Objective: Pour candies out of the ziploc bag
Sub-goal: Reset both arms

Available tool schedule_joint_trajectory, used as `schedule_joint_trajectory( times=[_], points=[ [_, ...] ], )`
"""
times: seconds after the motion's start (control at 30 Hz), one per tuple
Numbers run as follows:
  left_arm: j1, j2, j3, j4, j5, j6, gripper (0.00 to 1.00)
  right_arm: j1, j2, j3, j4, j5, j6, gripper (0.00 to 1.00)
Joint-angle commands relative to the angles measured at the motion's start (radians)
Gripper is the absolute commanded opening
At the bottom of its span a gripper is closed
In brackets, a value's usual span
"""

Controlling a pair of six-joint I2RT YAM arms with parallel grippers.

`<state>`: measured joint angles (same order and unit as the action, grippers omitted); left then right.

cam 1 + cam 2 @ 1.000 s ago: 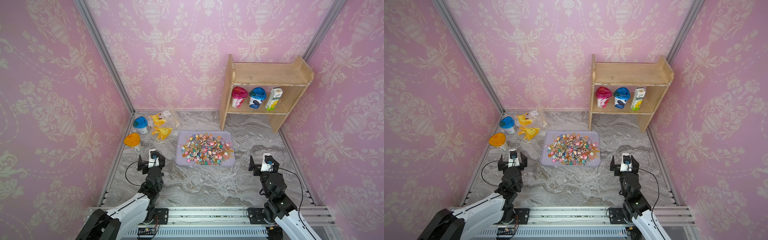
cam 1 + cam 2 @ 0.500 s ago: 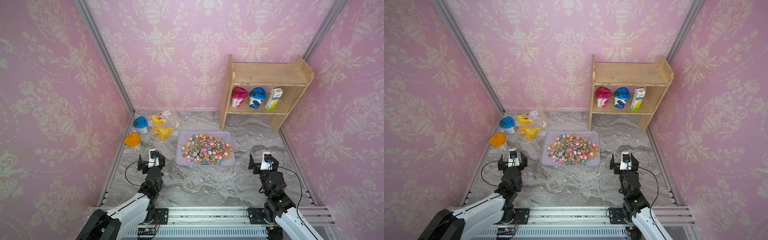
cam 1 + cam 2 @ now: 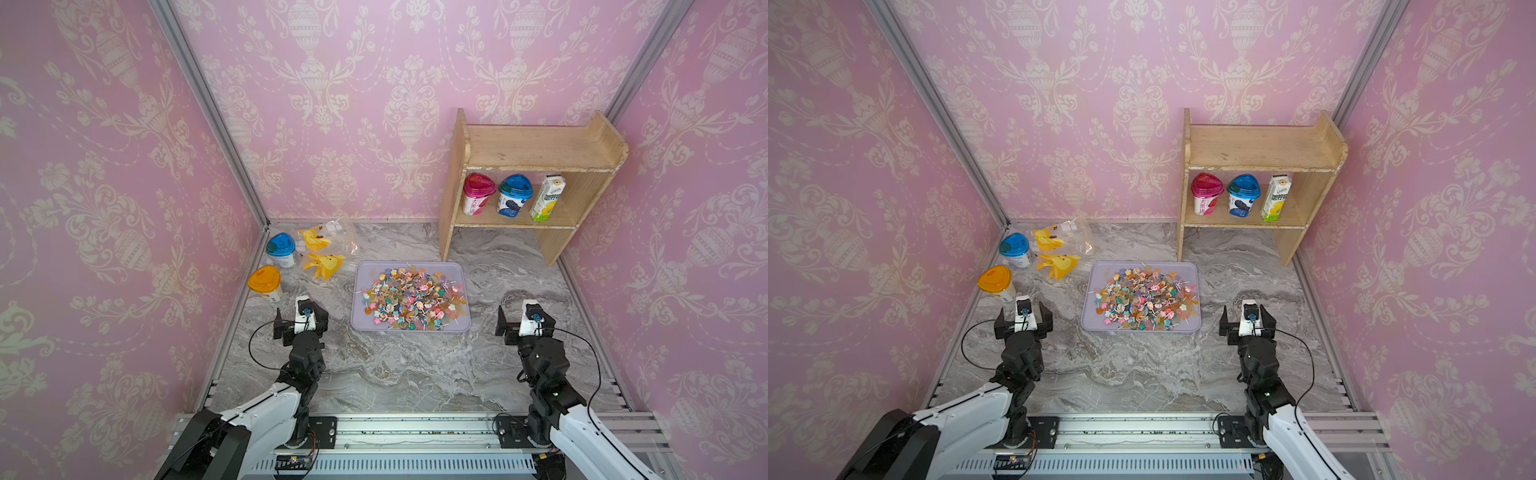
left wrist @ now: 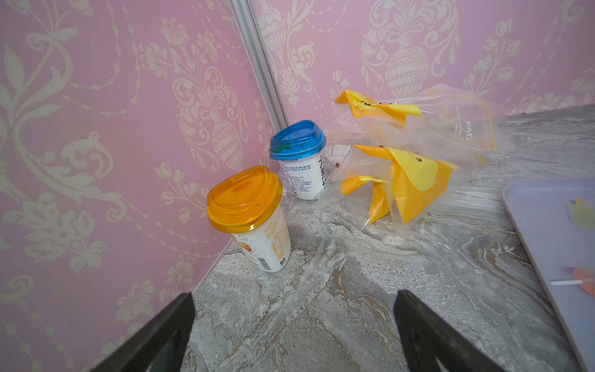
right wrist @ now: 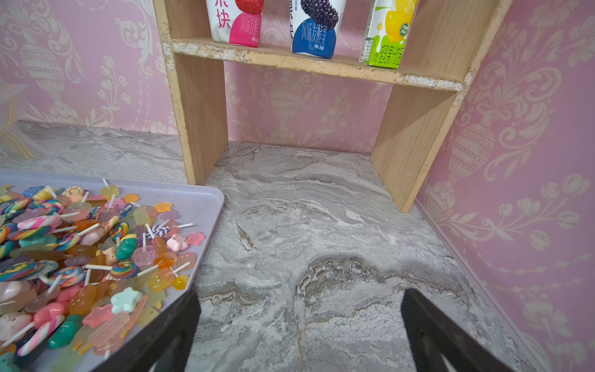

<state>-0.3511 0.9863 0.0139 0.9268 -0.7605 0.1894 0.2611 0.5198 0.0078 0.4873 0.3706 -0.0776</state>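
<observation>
Gaping wide and empty — left gripper (image 3: 299, 312) and right gripper (image 3: 524, 315) flank the tray (image 3: 362, 272) of candies (image 3: 409, 301)

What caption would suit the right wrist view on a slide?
Open right gripper beside a lilac plastic tray heaped with multicoloured candies, light wooden shelf behind on the grey marble tabletop.
</observation>
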Motion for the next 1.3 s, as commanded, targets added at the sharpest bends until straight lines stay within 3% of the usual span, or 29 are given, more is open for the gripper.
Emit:
schedule_joint_trajectory(
  times=[0.0,0.43,0.9,1.27],
  points=[
    [0.013,0.023,0.002,0.028,0.032,-0.028,0.99,-0.011,0.031,-0.049,0.096,-0.015,0.014,1.00],
    [0.048,0.188,0.044,0.141,0.067,-0.021,0.99,-0.049,0.184,-0.029,0.218,-0.052,0.025,1.00],
    [0.064,0.459,0.085,0.437,0.059,0.043,0.99,-0.075,0.533,0.097,0.363,-0.133,0.004,1.00],
    [0.108,0.523,0.120,0.463,0.114,0.032,0.99,-0.107,0.616,0.152,0.363,-0.170,0.016,1.00]
  ],
)
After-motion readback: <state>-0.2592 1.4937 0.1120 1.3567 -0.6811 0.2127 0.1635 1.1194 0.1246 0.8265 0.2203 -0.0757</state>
